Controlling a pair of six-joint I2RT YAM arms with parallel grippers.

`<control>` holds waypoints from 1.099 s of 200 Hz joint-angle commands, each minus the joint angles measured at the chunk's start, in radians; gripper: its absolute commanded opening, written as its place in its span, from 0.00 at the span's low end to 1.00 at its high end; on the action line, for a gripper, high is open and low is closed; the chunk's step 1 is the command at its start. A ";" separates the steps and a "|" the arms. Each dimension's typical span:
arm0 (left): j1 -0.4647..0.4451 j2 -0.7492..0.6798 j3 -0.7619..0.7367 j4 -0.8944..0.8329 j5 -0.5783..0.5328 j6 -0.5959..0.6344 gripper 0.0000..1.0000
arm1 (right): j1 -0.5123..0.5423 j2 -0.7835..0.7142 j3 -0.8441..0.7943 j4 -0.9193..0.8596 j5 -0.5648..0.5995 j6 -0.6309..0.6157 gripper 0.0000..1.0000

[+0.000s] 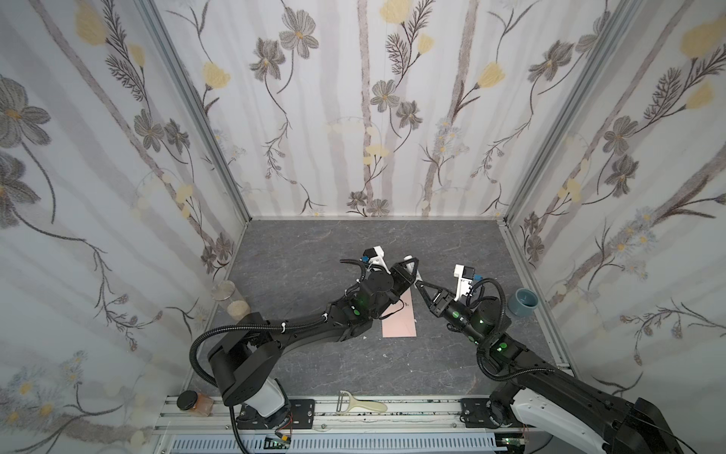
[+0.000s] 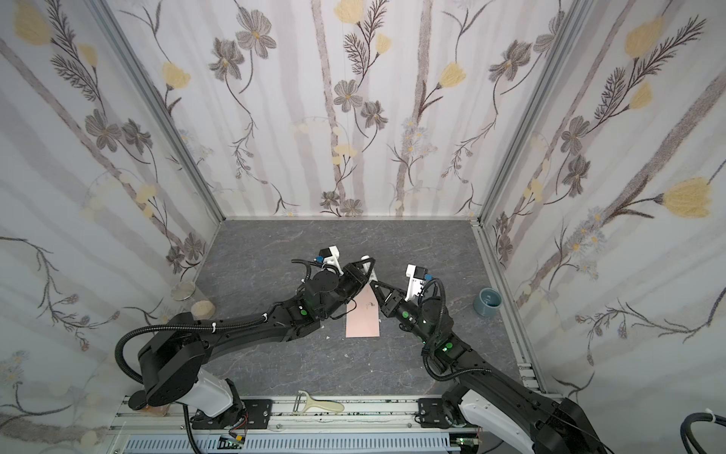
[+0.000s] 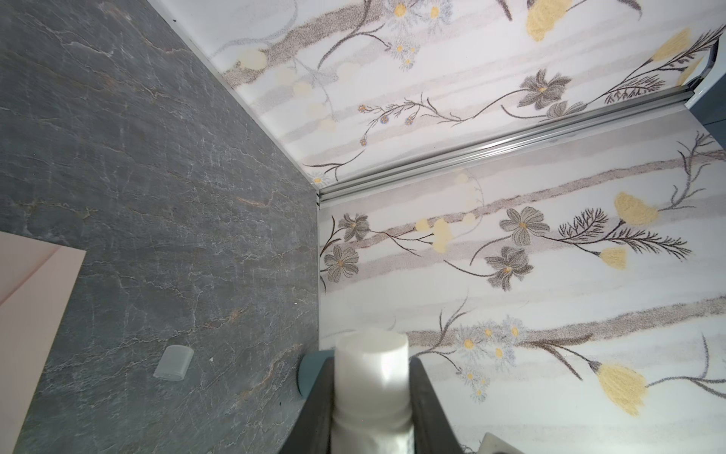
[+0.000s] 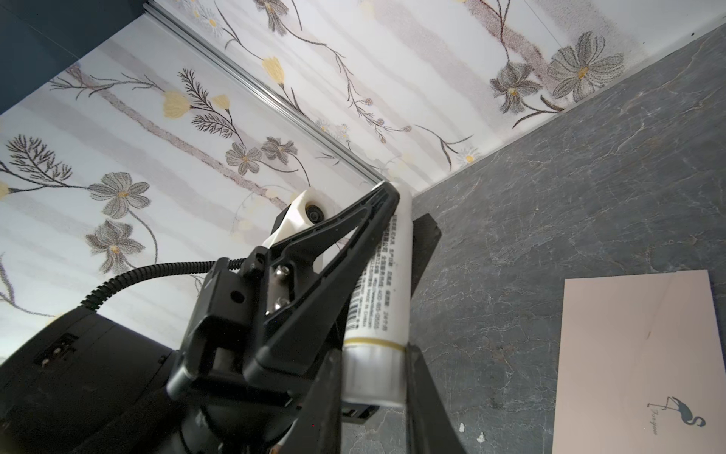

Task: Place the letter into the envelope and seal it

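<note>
So the left gripper (image 3: 371, 365) is clamped on the body of the white glue stick (image 4: 389, 275), with the tube snug between its fingers. The right gripper (image 4: 373, 353) has a finger on each side of the tube's gold-banded end. In the right wrist view they look pressed against it, so I'd call that a grip too. Both arms are on the one tube, which looks lifted off the table (image 1: 314, 251), near the far end of the envelope (image 1: 400, 324).

The envelope lies flat between the two arms, flamingo logo facing up, with a diagonal crease near one corner. I can't tell if the flap is folded down or stuck, since the left arm covers that end in both top views.

No sign of the letter: there's no white sheet in any view, so my guess is it's already tucked inside. There's a small translucent piece (image 3: 173, 361) on the table by the envelope. It might be the cap, not sure.

My read is the stuffing is done and the sealing is left: glue on the flap, then press it shut.
</note>
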State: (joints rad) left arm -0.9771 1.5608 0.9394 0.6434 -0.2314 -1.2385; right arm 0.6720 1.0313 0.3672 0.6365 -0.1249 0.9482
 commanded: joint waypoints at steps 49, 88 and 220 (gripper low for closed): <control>0.009 -0.030 -0.019 0.024 0.079 -0.014 0.13 | -0.002 -0.017 0.035 -0.026 0.002 -0.026 0.13; 0.029 -0.038 -0.025 0.024 0.168 -0.019 0.27 | -0.002 -0.021 0.052 -0.061 -0.002 -0.034 0.13; 0.107 -0.049 -0.032 0.021 0.437 -0.018 0.39 | -0.003 -0.003 0.074 -0.091 -0.022 -0.040 0.11</control>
State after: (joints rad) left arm -0.8757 1.4967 0.8925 0.6456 0.1329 -1.2602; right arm 0.6701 1.0210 0.4274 0.5335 -0.1432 0.9142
